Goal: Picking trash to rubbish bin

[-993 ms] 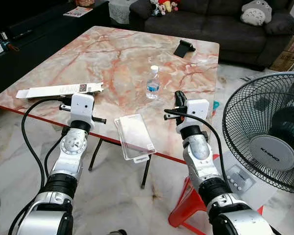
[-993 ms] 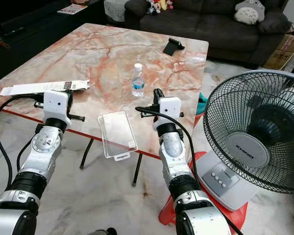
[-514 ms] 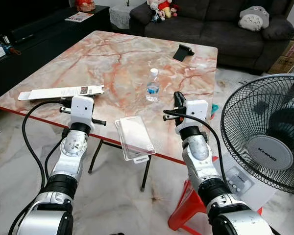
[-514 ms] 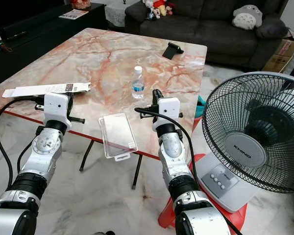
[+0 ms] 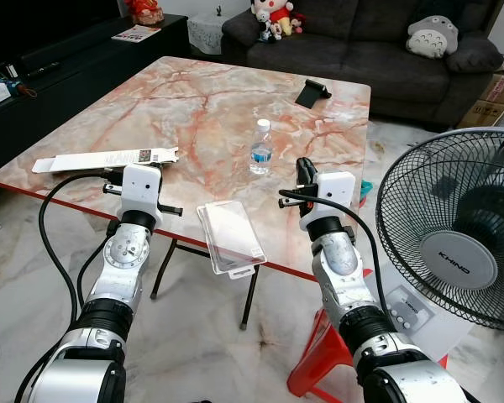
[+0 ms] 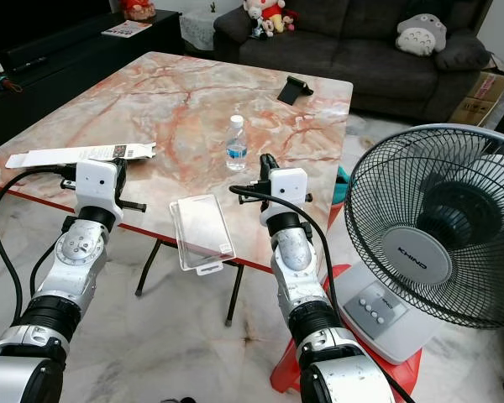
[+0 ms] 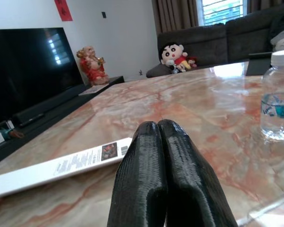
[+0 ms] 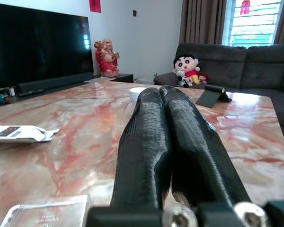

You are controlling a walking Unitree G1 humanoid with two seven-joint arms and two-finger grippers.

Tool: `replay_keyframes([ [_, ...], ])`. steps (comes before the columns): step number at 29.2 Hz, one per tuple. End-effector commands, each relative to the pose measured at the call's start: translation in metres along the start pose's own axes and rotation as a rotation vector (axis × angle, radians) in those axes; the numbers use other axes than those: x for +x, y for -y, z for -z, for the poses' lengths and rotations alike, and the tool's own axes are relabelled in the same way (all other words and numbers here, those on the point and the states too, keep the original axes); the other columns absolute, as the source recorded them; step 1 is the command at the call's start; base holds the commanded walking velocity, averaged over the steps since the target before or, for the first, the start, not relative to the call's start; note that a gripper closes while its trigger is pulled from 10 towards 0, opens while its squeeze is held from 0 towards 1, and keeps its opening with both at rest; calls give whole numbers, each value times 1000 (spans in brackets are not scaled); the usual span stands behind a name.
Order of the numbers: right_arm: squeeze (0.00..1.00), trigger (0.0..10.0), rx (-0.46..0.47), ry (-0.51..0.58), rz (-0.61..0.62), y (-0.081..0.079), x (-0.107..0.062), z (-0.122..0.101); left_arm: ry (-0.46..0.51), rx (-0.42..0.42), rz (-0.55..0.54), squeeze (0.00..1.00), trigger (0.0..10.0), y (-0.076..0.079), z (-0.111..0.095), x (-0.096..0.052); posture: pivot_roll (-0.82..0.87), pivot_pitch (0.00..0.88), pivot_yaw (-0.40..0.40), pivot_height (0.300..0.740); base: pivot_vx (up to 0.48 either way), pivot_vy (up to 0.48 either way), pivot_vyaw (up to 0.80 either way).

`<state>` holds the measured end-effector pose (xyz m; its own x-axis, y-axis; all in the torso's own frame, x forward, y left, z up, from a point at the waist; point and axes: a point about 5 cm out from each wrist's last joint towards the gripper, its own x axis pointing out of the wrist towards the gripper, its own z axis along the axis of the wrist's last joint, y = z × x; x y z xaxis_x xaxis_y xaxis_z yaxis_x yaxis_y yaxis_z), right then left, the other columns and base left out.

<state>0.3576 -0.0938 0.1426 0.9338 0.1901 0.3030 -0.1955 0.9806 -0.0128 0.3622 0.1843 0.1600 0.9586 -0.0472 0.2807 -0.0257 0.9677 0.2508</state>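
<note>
On the marble table (image 5: 202, 101) lie three pieces of trash: a long flat white carton (image 5: 103, 158) near the left front edge, a small water bottle (image 5: 261, 147) upright in the middle, and a clear plastic blister pack (image 5: 229, 235) overhanging the front edge. My left gripper (image 7: 160, 128) is shut and empty, held over the front edge just in front of the carton. My right gripper (image 8: 162, 94) is also shut and empty, over the table's front right part, a little right of the bottle, whose white cap (image 8: 137, 92) peeks from behind its fingers.
A black phone stand (image 5: 313, 86) sits at the table's far right. A big standing fan (image 5: 458, 243) is close to my right arm, with a red stool (image 5: 323, 357) below. A dark sofa (image 5: 361, 34) with plush toys and a TV console (image 5: 50, 59) lie beyond.
The view has shifted slightly, so the camera moved a little. Both grippers stay shut in the same places relative to the table; no object moved.
</note>
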Motion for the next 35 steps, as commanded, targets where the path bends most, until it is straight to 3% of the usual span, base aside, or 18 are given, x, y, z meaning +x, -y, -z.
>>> replay_keyframes([
  [1,0,10000,2,2,-4,0,0,0,16,-11,-14,0,10000,-4,-4,3,33,0,-21,740,0,0,0],
  [19,0,10000,6,-9,-9,-2,0,1,-17,-29,-8,0,10000,-4,1,2,36,20,-25,740,0,0,0],
  [23,0,10000,8,-19,-12,-4,0,2,-46,4,5,0,10000,-4,6,1,38,25,-27,740,0,0,0],
  [27,0,10000,14,-97,-7,-5,-6,16,-103,160,115,0,10000,6,18,-3,44,30,-26,740,0,0,0],
  [28,0,10000,14,-97,-7,-5,-6,16,-103,160,115,0,10000,6,18,-3,44,30,-26,740,0,0,0],
  [29,0,10000,17,-131,-2,-5,-9,21,-110,222,149,0,10000,8,21,-4,42,32,-25,740,0,0,0],
  [32,0,10000,18,-140,-1,-5,-10,23,-112,238,158,0,10000,9,21,-4,42,32,-25,740,0,0,0],
  [35,0,10000,71,-247,35,-1,-26,44,-119,484,304,0,10000,24,28,-7,46,32,-22,740,0,0,0],
])
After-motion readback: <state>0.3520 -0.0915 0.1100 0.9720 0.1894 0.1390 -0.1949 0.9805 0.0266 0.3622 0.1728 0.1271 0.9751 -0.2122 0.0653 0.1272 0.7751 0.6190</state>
